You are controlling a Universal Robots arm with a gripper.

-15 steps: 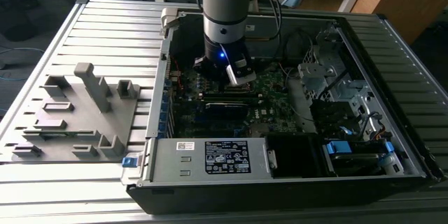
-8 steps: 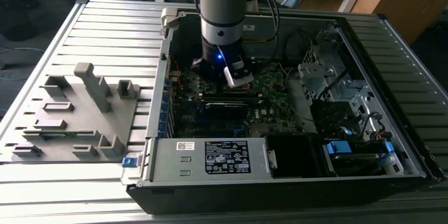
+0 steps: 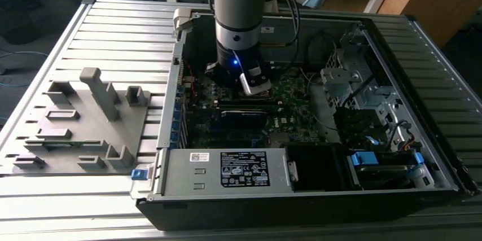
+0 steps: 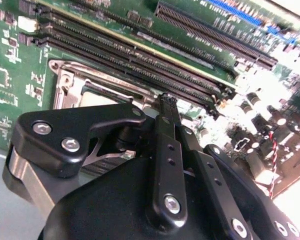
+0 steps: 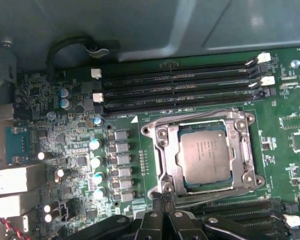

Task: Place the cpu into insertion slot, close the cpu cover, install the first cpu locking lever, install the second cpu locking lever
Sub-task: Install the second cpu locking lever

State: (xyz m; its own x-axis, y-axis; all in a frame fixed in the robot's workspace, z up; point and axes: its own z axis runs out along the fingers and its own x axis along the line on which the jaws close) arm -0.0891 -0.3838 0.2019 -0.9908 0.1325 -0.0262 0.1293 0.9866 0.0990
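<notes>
At the edge of the socket, the black linked-finger pincer [image 5: 162, 200] stands with its fingertips drawn narrow, nearly together, and nothing visibly held between them. In the first wrist view the tips sit right at the metal rim of the square insertion slot [image 5: 162, 172], at the corner on the side away from the memory slots; whether they touch the frame cannot be told. In the second wrist view the same fingertips [image 4: 166, 107] reach the socket frame just short of the nearest long slot.

Immediately beyond the tips lies the cpu [image 5: 205, 156], a small flat square chip with a dull silver-grey metal top. It rests flat and seated inside the slot, square to the frame. The cpu cover [image 5: 165, 145], a thin silvery metal frame plate with a large square window, appears to lie down around the chip, the chip top showing through the window. A thin metal rod, probably a locking lever, runs along the socket edge nearest the pincer, so the work lies directly ahead of the tips.

Past the socket run the long black memory slots [image 5: 177, 87], parallel to its far edge, on the green motherboard [image 5: 50, 125]. In the exterior view the arm reaches straight down into the open black computer case [image 3: 301, 207], which stands on the ribbed grey metal counter [image 3: 121, 32].
</notes>
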